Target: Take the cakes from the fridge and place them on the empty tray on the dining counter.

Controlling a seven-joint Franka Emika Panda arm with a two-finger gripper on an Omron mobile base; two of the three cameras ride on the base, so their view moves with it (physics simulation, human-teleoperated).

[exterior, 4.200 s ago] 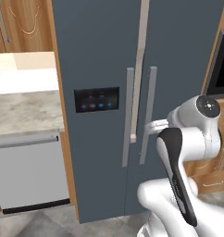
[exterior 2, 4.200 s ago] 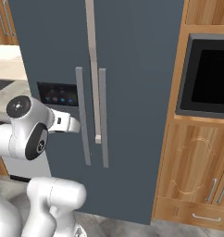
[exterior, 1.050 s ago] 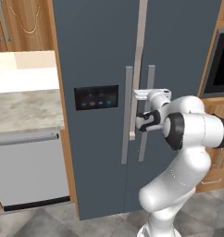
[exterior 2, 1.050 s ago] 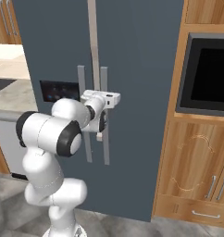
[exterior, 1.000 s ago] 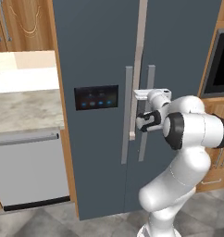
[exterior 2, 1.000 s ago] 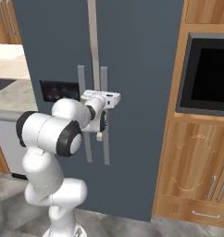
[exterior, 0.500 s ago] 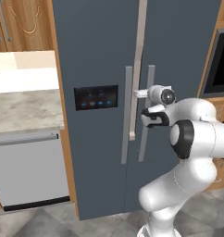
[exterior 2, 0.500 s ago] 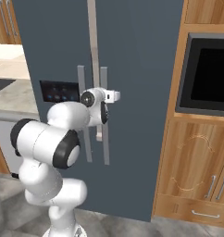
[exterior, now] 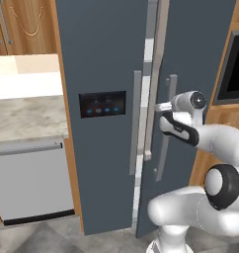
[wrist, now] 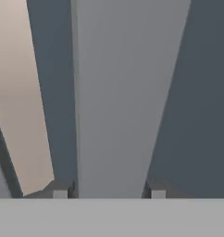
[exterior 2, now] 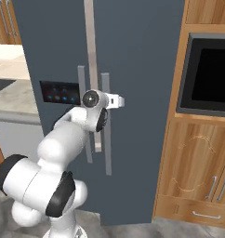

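The end effector [wrist: 107, 194] is clenched around the upright handle [wrist: 118, 102] of the fridge [exterior: 106, 59] right door, the bar's long axis running vertically between its fingertips, door cracked open toward the arm, cakes presumably inside, unseen.

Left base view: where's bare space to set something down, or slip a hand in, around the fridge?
Bare: the beige-grey stone counter left of the dark slate-grey two-door fridge, above the white appliance front. The white slit between the doors looks too narrow. Crowded: the right door's grey vertical handle, clamped between the fingers.
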